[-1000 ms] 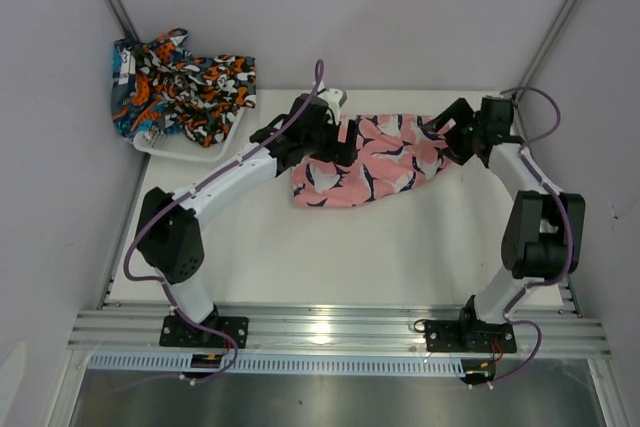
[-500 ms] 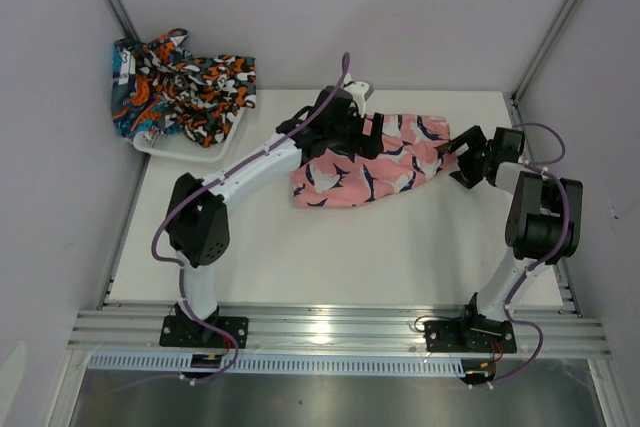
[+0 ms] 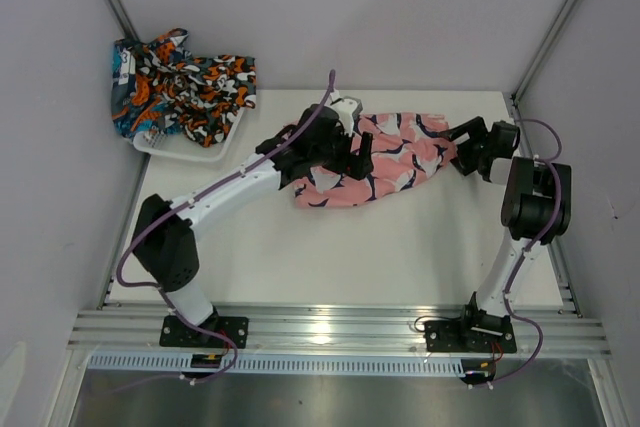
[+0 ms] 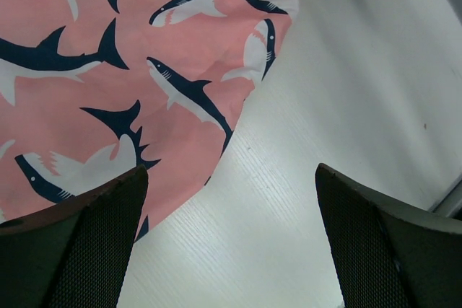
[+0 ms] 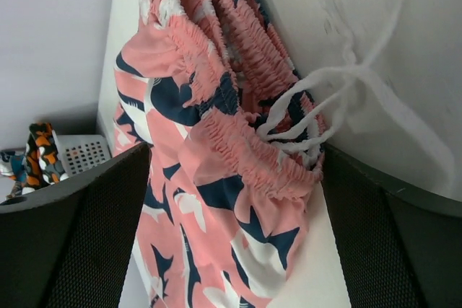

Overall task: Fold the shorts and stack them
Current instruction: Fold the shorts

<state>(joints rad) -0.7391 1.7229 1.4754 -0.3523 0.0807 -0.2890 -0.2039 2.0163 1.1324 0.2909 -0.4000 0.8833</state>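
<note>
Left gripper [image 3: 352, 155] has pulled back toward the near side of the cloth since the earlier frame. Right gripper [image 3: 463, 137] has come down toward the table [image 3: 400, 247]. Pink shorts [image 3: 385, 162] are about where they were.

Both arm bases sit at the near edge.

Pink shorts with navy-white sharks lie flat, slightly rumpled, on the far half of the table, about centre.

Left gripper hovers over the left part of the shorts. Left wrist view: fingers [image 4: 79, 250] spread wide, nothing between them, with the shorts' curved edge and bare table below.

Right gripper is at the right end of the shorts, by the waistband [image 5: 238, 142]. Right wrist view: fingers [image 5: 72, 236] spread wide. The gathered waistband and a loose white drawstring [image 5: 346, 81] lie between them, not pinched. Cannot tell if a finger touches the cloth.

Far left corner: white mesh basket [image 3: 190, 152], partly off the table edge. One pair of black, orange and teal shorts [image 3: 128, 112] is bunched up on it, unfolded, well apart from the pink pair.
</note>
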